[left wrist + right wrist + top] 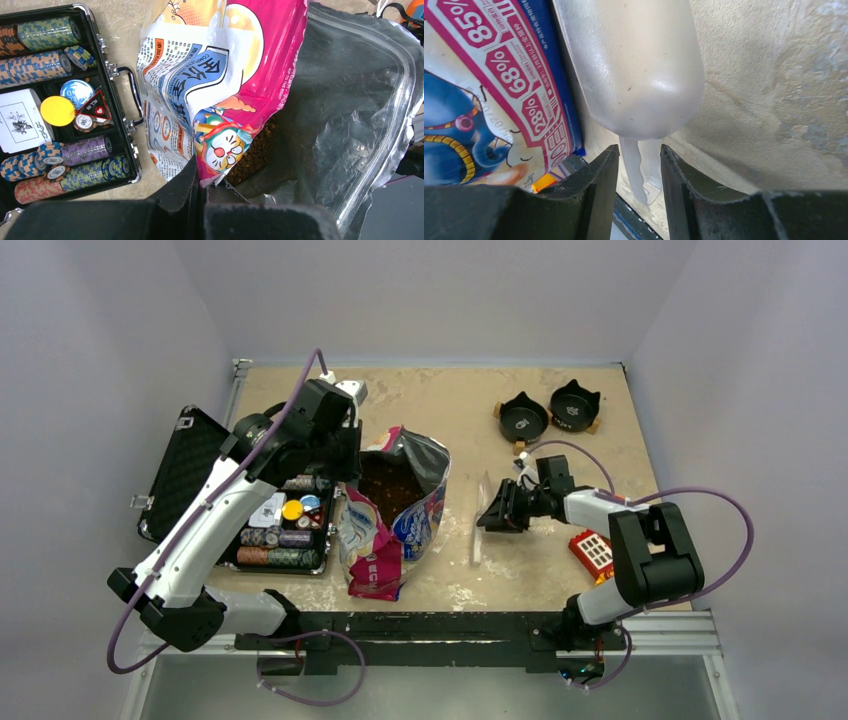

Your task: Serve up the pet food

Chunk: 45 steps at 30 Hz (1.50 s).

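You are early in the job: the kibble (252, 152) all sits in the open bag (385, 540) at table centre, and both bowls (523, 423) at 1 o'clock look empty. Your left gripper (200, 185) is pinched onto the bag's rim at its 10 o'clock. Your right gripper (639, 170) stands partly open around the handle of the scoop (634, 65) at the bag's 3 o'clock, gripping nothing, so scooping and pouring remain.

The right hand's (639, 172) parted fingers (596, 192) flank a white scoop's (634, 65) handle beside a bag (489, 85).
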{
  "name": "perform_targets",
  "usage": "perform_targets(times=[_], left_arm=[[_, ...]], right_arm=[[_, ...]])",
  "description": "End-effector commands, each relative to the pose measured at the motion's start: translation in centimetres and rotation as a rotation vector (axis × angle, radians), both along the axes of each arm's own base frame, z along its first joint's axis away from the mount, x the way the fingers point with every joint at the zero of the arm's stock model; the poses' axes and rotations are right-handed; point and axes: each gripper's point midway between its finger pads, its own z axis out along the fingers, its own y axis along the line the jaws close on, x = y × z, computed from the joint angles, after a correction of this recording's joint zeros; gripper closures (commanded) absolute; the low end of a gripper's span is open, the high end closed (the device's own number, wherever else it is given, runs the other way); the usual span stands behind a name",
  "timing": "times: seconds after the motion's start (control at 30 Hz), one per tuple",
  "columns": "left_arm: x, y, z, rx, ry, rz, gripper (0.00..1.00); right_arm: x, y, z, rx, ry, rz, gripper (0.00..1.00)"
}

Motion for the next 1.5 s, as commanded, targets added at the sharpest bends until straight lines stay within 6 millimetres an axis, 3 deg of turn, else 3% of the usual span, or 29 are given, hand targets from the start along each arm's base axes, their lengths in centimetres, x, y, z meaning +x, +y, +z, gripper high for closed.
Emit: perform_targets(times=[0.0, 0.27, 0.43, 0.63, 0.83, 0.97, 1.2, 1.47], left_arm=[[0.5, -2.3, 5.2, -0.213, -0.149, -0.032, 1.00], [0.3, -2.5, 5.4, -0.216, -0.142, -0.051, 1.00], [0.1, -2.2, 5.1, -0.200, -0.147, -0.063, 1.00], [-0.7, -2.4, 5.3, -0.209, -0.131, -0.097, 1.00], [-1.4, -2.1, 4.4, -0.203, -0.109, -0.108, 1.00], [-1.5, -1.6, 4.6, -0.203, -0.127, -0.089, 1.00], [-1.8, -0.6, 5.7, -0.210, -0.178, -0.064, 1.00], [-2.3, -0.7, 5.7, -0.219, -0.171, -0.085, 1.00]], right_arm=[[1.0, -0.5, 0.4, -0.106, -0.059, 0.003, 0.57], [1.0, 0.8, 0.3, -0.310, -0.120, 0.007, 0.50], [1.2, 0.8, 0.0, -0.481, -0.164, -0.076, 0.50], [2.0, 1.7, -0.3, -0.543, -0.181, -0.090, 0.54], [1.2, 3.4, 2.9, -0.546, -0.296, -0.047, 0.54], [0.3, 5.4, 4.5, -0.562, -0.373, 0.010, 0.60], [0.3, 7.3, 2.6, -0.615, -0.393, 0.055, 0.75], [1.2, 7.1, 1.8, -0.678, -0.429, 0.070, 0.74]])
